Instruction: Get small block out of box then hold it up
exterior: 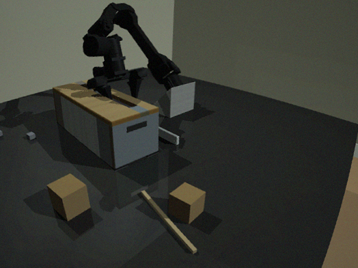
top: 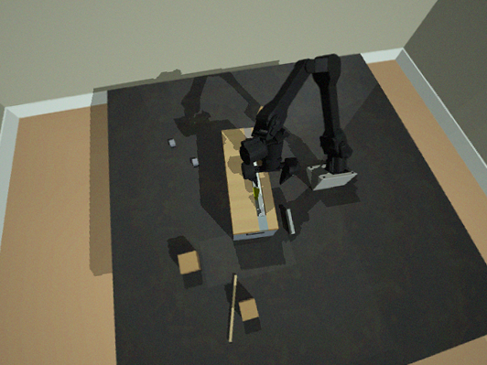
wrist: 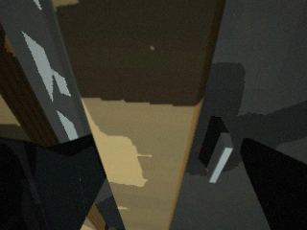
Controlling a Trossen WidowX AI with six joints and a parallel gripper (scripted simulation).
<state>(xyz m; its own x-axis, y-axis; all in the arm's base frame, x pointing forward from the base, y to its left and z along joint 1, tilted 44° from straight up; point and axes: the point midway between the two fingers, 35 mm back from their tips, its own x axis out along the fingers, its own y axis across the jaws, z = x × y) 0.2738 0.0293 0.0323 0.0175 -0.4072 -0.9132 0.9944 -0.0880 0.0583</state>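
Top view showed the gripper (top: pixel 270 172) spread wide with nothing between its fingers, straddling the box's (top: pixel 240 185) right edge: one finger over the slot in the tan lid, the other outside above the bench (top: pixel 365 251). A small yellow-green block (top: pixel 256 191) showed through that slot, inside the box, just past the inner finger. A pale grey bar (top: pixel 289 220) lay on the bench just beside the box's near corner. Two tan cubes (top: pixel 188 261) and a thin wooden stick (top: pixel 232 308) lay well apart from the box, nearer the camera.
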